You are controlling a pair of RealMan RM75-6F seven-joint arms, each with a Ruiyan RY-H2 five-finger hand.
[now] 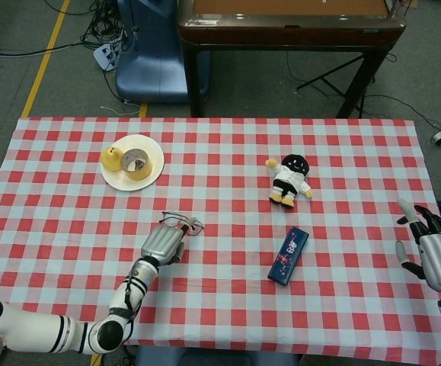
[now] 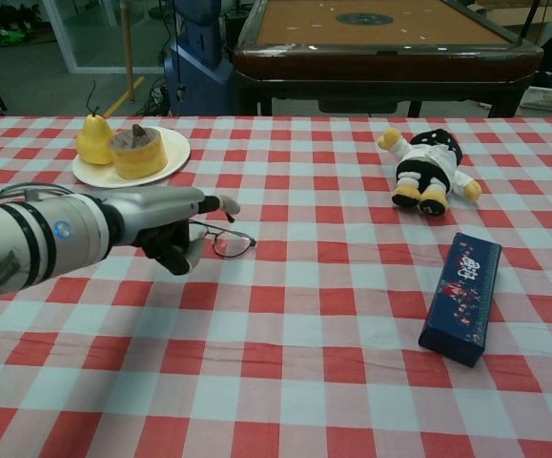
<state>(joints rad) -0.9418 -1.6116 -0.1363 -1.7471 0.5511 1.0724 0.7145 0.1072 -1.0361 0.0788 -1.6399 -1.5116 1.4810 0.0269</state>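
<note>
My left hand [image 1: 164, 242] [image 2: 173, 221] hovers over the thin wire-framed glasses [image 1: 180, 222] [image 2: 225, 240] on the checked cloth, fingers stretched forward and holding nothing. It covers the glasses' left part in the chest view. My right hand [image 1: 432, 254] stays at the table's right edge, fingers spread, empty; the chest view does not show it. A dark blue box [image 1: 289, 255] [image 2: 464, 296] lies right of centre. A black-and-white plush toy [image 1: 289, 180] [image 2: 428, 168] lies beyond it.
A white plate [image 1: 151, 155] [image 2: 176, 151] at the back left carries a yellow pear [image 1: 112, 158] [image 2: 92, 138] and a small round cake [image 1: 135, 163] [image 2: 137, 152]. Beyond the table stand a dark wooden table [image 1: 281, 23] and a blue seat [image 1: 150, 53].
</note>
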